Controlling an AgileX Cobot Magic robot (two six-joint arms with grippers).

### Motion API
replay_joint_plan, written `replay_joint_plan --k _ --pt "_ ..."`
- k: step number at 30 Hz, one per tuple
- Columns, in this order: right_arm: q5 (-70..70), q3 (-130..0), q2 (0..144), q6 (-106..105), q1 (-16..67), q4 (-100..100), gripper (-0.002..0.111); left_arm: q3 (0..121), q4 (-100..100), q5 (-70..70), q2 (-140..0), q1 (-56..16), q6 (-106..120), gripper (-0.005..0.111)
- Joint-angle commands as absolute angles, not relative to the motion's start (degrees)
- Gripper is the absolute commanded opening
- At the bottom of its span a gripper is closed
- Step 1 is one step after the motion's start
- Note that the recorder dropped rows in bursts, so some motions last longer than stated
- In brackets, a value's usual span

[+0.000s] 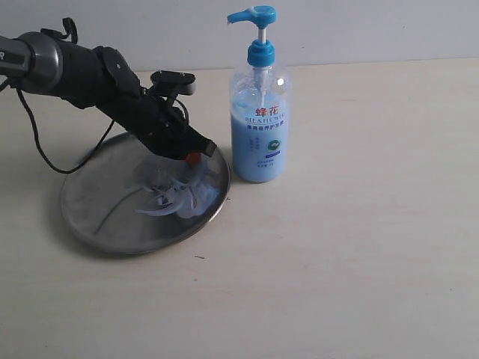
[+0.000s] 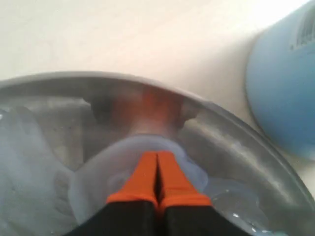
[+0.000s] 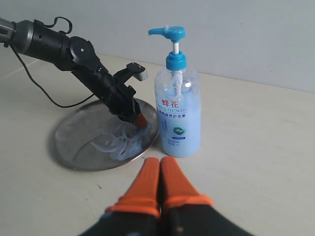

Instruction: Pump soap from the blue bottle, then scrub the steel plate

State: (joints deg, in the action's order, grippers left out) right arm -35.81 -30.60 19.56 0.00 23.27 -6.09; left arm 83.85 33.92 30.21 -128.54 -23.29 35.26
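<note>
Steel plate point(image 1: 93, 206): where is it in the exterior view, and why is your left gripper point(image 1: 193, 158) over it?

It lies flat on the table point(image 1: 359, 262), just beside the blue bottle point(image 1: 260, 142). I angle the gripper down so its tips meet the soap point(image 1: 176, 200) smeared on the bottle side of the dish. I judge this to be the scrubbing step.

Left wrist view: finger state?

Both orange fingers point(image 2: 145, 172) are pressed together with nothing visible between them. Closed tips form one blunt pad for spreading the gel across the metal.

Right wrist view: what is the other hand doing?

My right gripper point(image 3: 160, 164) is also closed and empty, held over the table apart from plate and bottle. Positioned there, it leaves the scrubbing arm unobstructed, and in my judgement the pump head point(image 3: 167, 33) is within reach.
</note>
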Motion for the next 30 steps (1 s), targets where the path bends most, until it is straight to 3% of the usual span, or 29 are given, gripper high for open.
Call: replay_joint_plan --k 1,12,30 --pt "-35.44 -30.44 19.31 0.00 23.31 -6.08 0.000 82.78 31.55 28.38 -129.98 -23.36 35.54 0.000" --pt "-35.45 -30.44 19.31 0.00 23.31 -6.22 0.000 82.78 17.65 31.56 -129.98 -23.36 23.50 0.000" --pt "-35.45 -30.44 19.31 0.00 23.31 -7.13 0.000 82.78 24.50 49.05 -129.98 -23.36 28.83 0.000"
